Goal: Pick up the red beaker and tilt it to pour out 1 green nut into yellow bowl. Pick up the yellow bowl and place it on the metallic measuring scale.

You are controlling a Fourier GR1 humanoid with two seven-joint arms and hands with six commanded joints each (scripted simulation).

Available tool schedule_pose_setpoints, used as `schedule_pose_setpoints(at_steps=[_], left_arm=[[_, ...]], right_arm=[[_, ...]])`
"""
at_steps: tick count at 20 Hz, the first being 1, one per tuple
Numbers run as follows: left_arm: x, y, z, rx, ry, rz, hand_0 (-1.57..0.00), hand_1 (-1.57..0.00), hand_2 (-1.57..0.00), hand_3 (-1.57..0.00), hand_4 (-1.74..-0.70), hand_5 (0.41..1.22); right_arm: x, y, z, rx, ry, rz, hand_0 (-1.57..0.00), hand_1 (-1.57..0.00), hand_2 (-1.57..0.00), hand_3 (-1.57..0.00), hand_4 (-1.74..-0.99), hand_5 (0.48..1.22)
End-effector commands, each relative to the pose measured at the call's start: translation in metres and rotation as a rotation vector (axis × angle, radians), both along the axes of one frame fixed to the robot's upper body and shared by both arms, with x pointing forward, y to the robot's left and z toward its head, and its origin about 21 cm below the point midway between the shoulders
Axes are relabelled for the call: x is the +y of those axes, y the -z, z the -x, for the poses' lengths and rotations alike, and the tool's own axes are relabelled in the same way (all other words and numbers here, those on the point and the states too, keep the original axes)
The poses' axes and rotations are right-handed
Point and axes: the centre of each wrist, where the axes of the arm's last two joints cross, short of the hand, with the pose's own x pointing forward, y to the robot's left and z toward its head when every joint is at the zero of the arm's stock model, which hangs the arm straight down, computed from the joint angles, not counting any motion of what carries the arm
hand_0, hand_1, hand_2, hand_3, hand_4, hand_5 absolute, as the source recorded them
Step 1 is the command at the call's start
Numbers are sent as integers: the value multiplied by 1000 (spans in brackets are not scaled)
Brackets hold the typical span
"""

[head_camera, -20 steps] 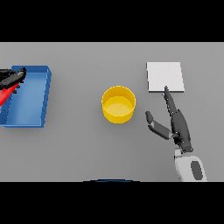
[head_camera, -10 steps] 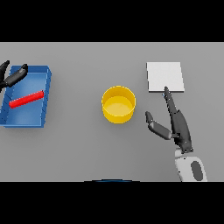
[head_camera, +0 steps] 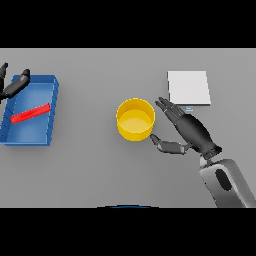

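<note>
Now the second step is in hand: the right robot hand [head_camera: 192, 131] reaches toward the yellow bowl [head_camera: 135, 119], fingers extended and thumb spread, just beside the bowl's right wall and holding nothing. The bowl, a round, smooth, thick-walled vessel, stands near the middle of the grey matte surface [head_camera: 100, 170]; no nut is to be seen inside. The metallic measuring scale [head_camera: 188, 88], a flat, pale square plate, lies to the right and farther back, apart from the bowl. The next move appears to call for closing fingers and thumb round the bowl's wall, lifting it level, and setting it centred on the plate. The red beaker [head_camera: 30, 113] lies on its side, a slender red shape, inside a blue rectangular tray [head_camera: 53, 105] at far left. The left robot hand [head_camera: 15, 86] hovers over the tray's back-left rim, fingers relaxed, empty.
</note>
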Motion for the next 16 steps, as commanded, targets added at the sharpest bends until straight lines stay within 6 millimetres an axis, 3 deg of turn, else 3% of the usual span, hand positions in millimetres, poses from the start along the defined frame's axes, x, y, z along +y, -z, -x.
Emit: schedule_pose_setpoints(at_steps=[1,7,16], left_arm=[[1,3,2,2,6,10,-6,-6,-5,-4,-719,664],[-2,3,4,15,14,10,-1,-1,-1,0,-713,680],[1,1,4,6,23,38,1,1,1,1,-724,686]], right_arm=[[5,-3,-4,-12,-57,79,1,1,1,1,-1220,701],[32,-19,-35,-82,-328,451,1,1,1,1,-1216,706],[62,-8,-64,-33,-489,746,1,1,1,1,-1226,702]])
